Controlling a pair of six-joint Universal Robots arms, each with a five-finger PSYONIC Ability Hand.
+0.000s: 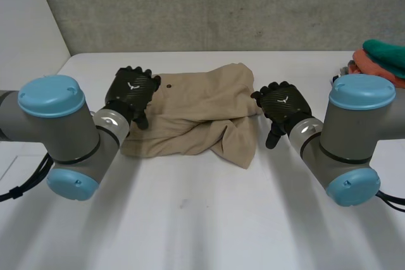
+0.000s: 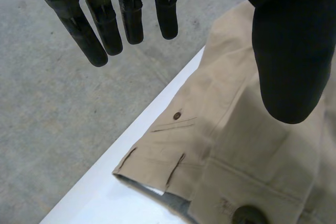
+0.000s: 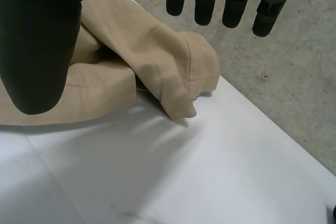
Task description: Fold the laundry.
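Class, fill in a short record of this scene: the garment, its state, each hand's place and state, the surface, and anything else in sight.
garment: beige trousers
state: crumpled, not yet folded, one leg end doubled over
surface: white table
left hand: open, fingers straight, at the waistband end with the buttons, holding nothing
right hand: open, fingers straight, at the leg end, holding nothing
other: pile of teal and orange cloths at the table's far right, apart from the trousers

The head view's edge cuts off coloured cloths (image 1: 383, 55).
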